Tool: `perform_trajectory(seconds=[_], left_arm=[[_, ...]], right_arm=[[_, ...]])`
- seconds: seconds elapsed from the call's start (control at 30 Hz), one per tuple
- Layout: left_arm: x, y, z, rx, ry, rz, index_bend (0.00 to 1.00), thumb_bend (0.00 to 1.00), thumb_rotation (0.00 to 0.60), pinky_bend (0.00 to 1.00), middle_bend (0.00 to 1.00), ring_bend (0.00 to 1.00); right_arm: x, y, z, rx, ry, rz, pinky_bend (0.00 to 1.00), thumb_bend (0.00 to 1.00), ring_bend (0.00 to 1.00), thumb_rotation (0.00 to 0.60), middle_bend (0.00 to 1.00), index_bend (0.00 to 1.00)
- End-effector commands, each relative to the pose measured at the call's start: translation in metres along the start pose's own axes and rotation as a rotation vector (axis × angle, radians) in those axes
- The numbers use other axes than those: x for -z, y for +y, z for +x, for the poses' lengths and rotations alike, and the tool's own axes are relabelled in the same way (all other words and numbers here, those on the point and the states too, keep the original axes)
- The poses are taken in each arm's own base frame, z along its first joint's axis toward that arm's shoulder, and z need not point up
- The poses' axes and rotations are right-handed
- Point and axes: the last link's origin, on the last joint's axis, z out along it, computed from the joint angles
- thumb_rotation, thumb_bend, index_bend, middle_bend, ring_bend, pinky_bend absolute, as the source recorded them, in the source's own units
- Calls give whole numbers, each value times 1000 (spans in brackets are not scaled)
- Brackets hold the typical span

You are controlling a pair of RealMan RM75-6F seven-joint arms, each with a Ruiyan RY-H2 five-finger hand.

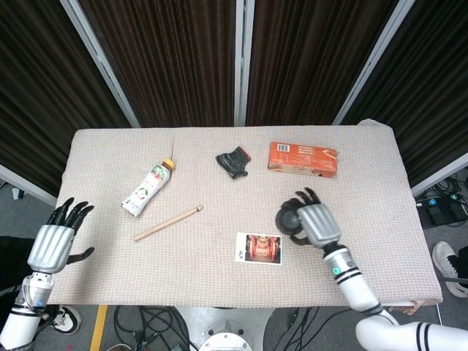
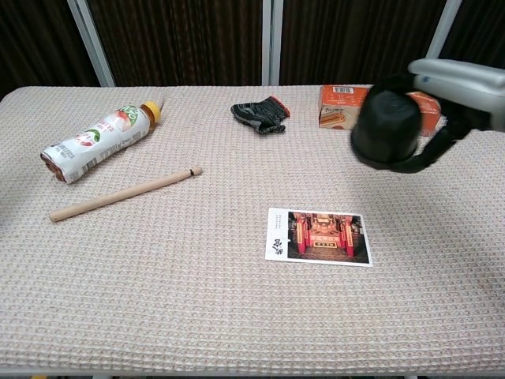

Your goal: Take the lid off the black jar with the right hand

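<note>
— From the head view, where was the black jar?

— It sat in the right hand, on that hand's left side as seen, fingers curled round it; it was above the desk, just right of the photo card; the left hand hung off the desk's left edge, fingers spread, holding nothing.

— And the chest view?

— The black jar was held clear of the desk, the right hand wrapping it from the right; behind it lay the orange box; the lid could not be told apart from the jar's body; the left hand did not show there.
</note>
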Motion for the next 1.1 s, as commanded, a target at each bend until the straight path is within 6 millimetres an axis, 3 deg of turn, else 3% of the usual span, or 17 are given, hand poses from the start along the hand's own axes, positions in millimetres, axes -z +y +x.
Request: perform_trajectory(seconds=[0.03, 0.07, 0.17, 0.3, 0.4, 0.47, 0.57, 0.7, 0.77, 0.83, 0.97, 1.1], left_arm=[[0, 1, -1, 6, 1, -1, 147, 125, 600, 152, 108, 0], [0, 2, -1, 9, 2, -3, 147, 125, 600, 152, 108, 0], [2, 5, -1, 9, 5, -14, 147, 126, 600, 152, 108, 0], [4, -1, 3, 3, 8, 10, 147, 126, 600, 152, 108, 0], [5, -5, 6, 2, 12, 22, 147, 125, 600, 152, 108, 0], [5, -6, 5, 8, 6, 23, 147, 126, 600, 152, 108, 0], [5, -6, -1, 14, -13, 18, 147, 126, 600, 152, 108, 0], [5, -7, -3, 18, -19, 14, 147, 125, 600, 152, 108, 0], [5, -9, -3, 20, -17, 17, 147, 126, 600, 152, 108, 0], [4, -9, -4, 19, -20, 17, 147, 125, 600, 152, 108, 0], [5, -8, -4, 17, -20, 15, 147, 125, 600, 152, 108, 0], [4, -8, -3, 17, -18, 16, 147, 126, 600, 152, 108, 0]], right_arm=[[29, 95, 21, -82, 38, -267, 0, 237, 95, 600, 436, 377], [27, 91, 18, -81, 25, -240, 0, 240, 95, 600, 437, 377], [8, 47, -4, -46, -53, -75, 0, 240, 95, 600, 438, 377], [-19, -42, -32, -55, -119, 160, 0, 238, 96, 600, 438, 378], [-22, -72, -33, -61, -95, 222, 0, 236, 97, 600, 440, 378], [-21, -64, -27, -54, -65, 186, 0, 234, 97, 600, 441, 378], [-14, -15, -16, -42, -24, 32, 0, 233, 97, 600, 442, 378], [8, 76, -13, -62, -18, -223, 0, 234, 97, 600, 442, 378], [15, 96, -17, -97, -35, -274, 0, 235, 97, 600, 442, 378], [17, 101, -22, -112, -52, -268, 0, 236, 96, 600, 442, 378], [7, 87, -33, -115, -59, -193, 0, 235, 96, 600, 443, 378], [-1, 85, -44, -120, -70, -181, 0, 235, 97, 600, 443, 378]])
